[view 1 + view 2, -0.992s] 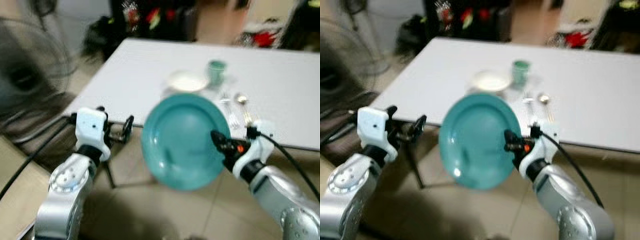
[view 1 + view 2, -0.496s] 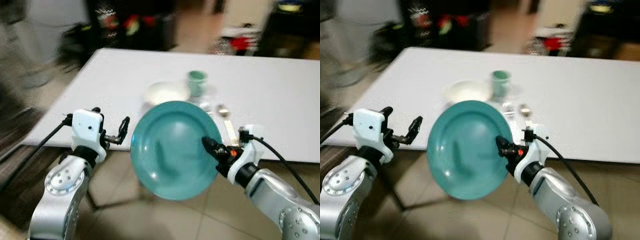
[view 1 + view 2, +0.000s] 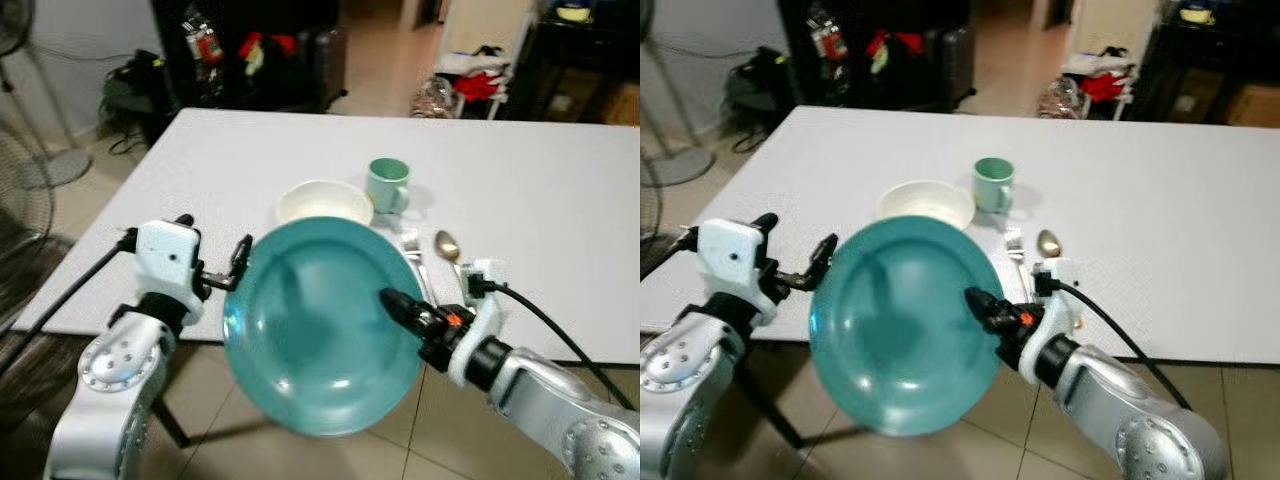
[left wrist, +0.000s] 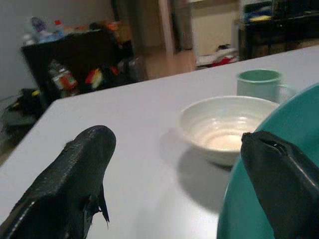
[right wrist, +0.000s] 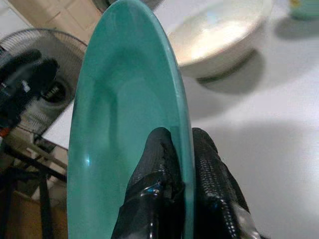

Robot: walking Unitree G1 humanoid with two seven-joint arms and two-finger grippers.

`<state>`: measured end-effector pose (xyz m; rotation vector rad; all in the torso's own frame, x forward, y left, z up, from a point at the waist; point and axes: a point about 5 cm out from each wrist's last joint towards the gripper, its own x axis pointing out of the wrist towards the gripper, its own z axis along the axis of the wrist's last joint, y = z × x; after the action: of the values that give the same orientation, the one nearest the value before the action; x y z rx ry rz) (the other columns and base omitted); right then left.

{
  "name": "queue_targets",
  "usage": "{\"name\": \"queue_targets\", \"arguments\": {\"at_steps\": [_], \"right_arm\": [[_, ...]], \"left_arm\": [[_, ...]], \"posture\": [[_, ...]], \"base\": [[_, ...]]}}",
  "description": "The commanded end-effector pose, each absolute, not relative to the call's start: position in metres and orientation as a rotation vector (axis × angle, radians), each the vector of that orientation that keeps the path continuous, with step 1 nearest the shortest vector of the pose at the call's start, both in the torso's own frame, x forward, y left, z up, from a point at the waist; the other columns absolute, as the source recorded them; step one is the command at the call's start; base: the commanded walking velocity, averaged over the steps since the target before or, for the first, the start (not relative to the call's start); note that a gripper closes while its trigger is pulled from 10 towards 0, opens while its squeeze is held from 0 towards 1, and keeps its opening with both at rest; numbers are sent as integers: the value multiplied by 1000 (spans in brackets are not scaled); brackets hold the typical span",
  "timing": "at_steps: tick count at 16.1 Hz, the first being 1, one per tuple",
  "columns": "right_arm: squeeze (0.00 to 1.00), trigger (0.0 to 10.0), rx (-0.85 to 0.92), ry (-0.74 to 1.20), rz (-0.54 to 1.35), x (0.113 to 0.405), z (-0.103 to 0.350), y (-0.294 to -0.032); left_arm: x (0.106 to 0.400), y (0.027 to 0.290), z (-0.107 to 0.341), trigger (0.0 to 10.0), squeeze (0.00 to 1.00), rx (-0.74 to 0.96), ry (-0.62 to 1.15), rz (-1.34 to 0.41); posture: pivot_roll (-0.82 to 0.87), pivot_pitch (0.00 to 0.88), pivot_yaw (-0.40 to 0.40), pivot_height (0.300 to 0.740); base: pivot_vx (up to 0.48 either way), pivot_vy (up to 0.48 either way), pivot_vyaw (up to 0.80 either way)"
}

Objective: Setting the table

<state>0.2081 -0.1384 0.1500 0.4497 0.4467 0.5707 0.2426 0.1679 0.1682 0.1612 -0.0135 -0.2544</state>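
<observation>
A large teal plate hangs tilted, face toward me, over the near edge of the white table. My right gripper is shut on its right rim; in the right wrist view the two fingers pinch the plate edge-on. My left gripper stands open just left of the plate, its fingers not around the rim. On the table behind are a white bowl, a green mug, and a fork and spoon.
A standing fan is on the floor at the left. Dark shelves and bags line the far wall. The right half of the table is bare. Tiled floor lies below the plate.
The camera has moved closer to the table and the picture has sharpened. The plate, still in my right gripper, now sits nearer the table edge; the left gripper stays beside it.
</observation>
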Motion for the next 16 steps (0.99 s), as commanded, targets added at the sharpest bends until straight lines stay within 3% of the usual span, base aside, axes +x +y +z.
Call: {"name": "queue_targets", "arguments": {"at_steps": [1, 5, 10, 16], "right_arm": [[0, 10000, 453, 431, 632, 203, 156, -136], [0, 10000, 508, 504, 674, 200, 150, -135], [0, 10000, 669, 623, 536, 230, 130, -137], [0, 10000, 788, 713, 497, 262, 123, -140]], "left_arm": [[241, 166, 169, 10000, 0, 177, -23, -274], [242, 169, 168, 10000, 0, 190, -13, -327], [237, 167, 167, 10000, 0, 223, 20, -571], [238, 177, 170, 10000, 0, 259, 43, -630]], "posture": [[-112, 0, 23, 740], [-114, 0, 24, 740], [-121, 0, 27, 740], [-101, 0, 33, 740]], "base": [[0, 0, 0], [0, 0, 0], [0, 0, 0], [0, 0, 0]]}}
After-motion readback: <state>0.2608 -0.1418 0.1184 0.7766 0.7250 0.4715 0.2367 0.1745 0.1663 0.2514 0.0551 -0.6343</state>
